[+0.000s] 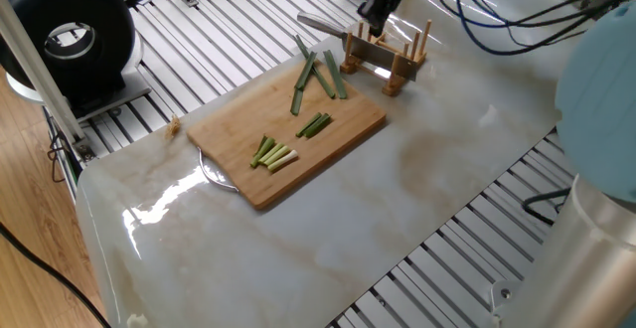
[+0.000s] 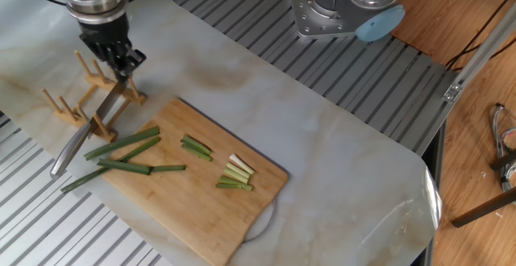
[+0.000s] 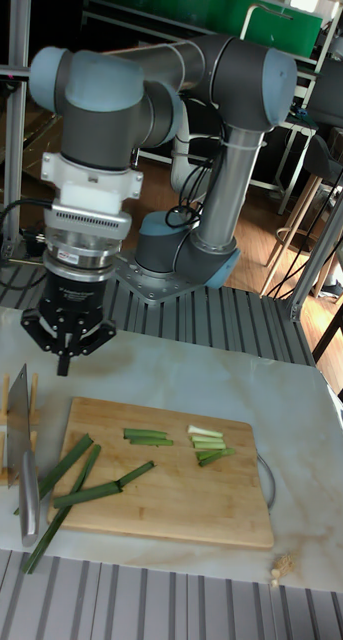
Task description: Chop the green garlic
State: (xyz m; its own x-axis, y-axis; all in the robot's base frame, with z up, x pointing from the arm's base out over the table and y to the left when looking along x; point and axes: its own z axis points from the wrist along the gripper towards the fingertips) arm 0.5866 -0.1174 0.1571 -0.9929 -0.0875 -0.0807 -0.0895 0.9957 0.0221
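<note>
Green garlic lies chopped on the wooden cutting board: pale short pieces nearest the board's handle end, a pair of dark green pieces mid-board, and long leaf stalks at the far end, some overhanging the edge. Beyond the board, the cleaver rests in the wooden peg rack, handle projecting from it. My gripper hangs above the marble sheet near the rack, touching nothing. My fingers appear nearly closed and hold nothing; their exact opening I cannot tell.
</note>
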